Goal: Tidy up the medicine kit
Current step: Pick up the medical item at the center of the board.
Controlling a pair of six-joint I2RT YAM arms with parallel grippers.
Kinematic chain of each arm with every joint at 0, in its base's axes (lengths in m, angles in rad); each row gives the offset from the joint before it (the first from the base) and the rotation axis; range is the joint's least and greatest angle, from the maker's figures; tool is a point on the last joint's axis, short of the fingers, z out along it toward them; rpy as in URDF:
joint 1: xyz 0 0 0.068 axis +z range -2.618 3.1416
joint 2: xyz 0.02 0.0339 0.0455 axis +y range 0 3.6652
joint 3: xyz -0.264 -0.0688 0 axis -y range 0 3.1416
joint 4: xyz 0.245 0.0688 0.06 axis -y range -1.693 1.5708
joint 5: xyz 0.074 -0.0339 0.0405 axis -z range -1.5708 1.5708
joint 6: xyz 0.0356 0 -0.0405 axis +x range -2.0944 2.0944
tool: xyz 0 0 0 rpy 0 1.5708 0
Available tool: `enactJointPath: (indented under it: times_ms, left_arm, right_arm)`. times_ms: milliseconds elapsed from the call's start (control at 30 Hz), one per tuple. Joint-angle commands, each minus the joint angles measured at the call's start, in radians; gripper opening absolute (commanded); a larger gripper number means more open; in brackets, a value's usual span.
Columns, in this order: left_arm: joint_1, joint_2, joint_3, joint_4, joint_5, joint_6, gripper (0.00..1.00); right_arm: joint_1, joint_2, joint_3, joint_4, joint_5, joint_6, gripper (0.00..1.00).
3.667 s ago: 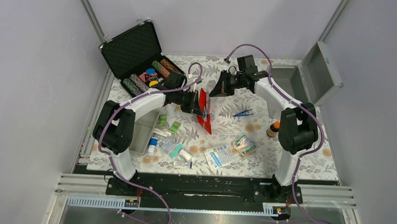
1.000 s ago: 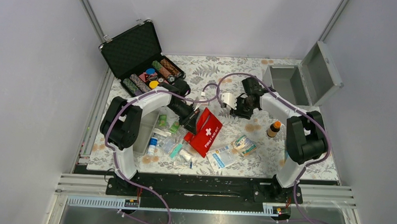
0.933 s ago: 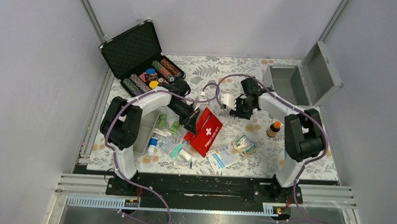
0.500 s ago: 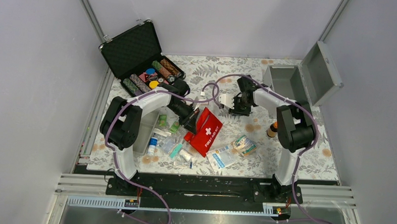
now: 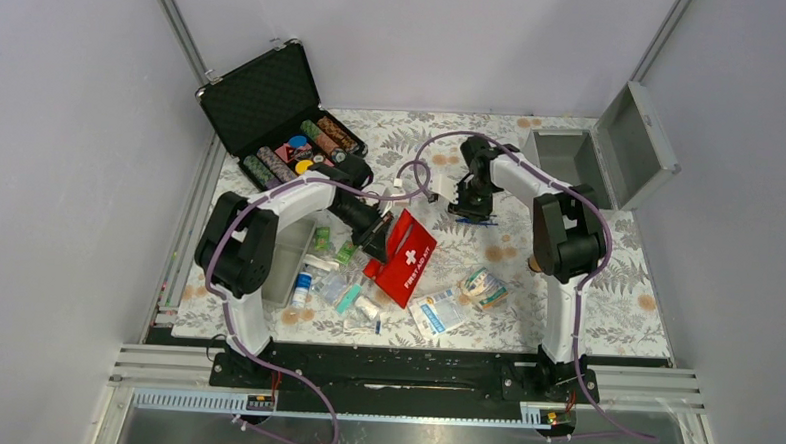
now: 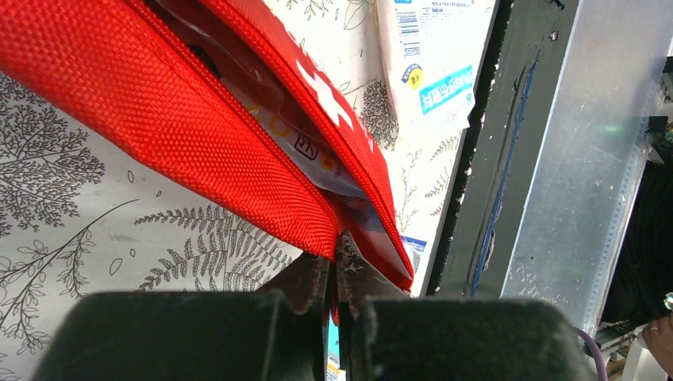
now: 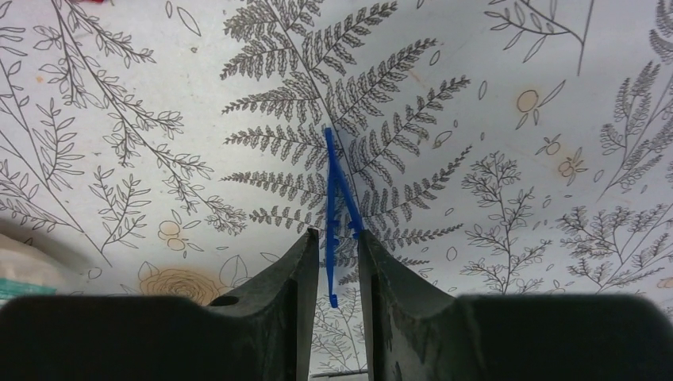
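The medicine kit, a silver-grey metal box, stands open at the back right with its lid tipped back. A red first-aid pouch lies tilted mid-table, unzipped, with packets showing inside. My left gripper is shut on the pouch's edge. Blue plastic tweezers lie on the fern-print cloth. My right gripper points down over them, and its narrowed jaws straddle the tweezers' open end. A small gap shows at the left finger.
A black foam-lined case of coloured chips sits open at the back left. A clear tray, small bottles and packets lie front left. Flat packets and a wrapped roll lie in front of the pouch.
My right arm has dropped its gripper over the tweezers, jaws narrowing around them. The left gripper has kept its hold and laid the once-upright pouch lower.
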Motion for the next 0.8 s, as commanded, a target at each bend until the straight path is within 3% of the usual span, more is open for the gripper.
enactJointPath:
  times_ms: [0, 500, 767]
  left_arm:
    - [0.008, -0.059, -0.003, 0.022, 0.029, 0.013, 0.00]
    - [0.025, -0.062, -0.007, 0.021, 0.060, 0.011, 0.00]
    - [0.050, -0.061, -0.010, 0.021, 0.109, -0.018, 0.00]
  right_arm:
    - [0.016, -0.006, 0.017, -0.031, 0.040, 0.033, 0.32]
    - [-0.009, 0.022, 0.084, -0.063, 0.118, -0.027, 0.33]
    - [-0.009, 0.075, 0.169, -0.173, 0.144, -0.061, 0.33]
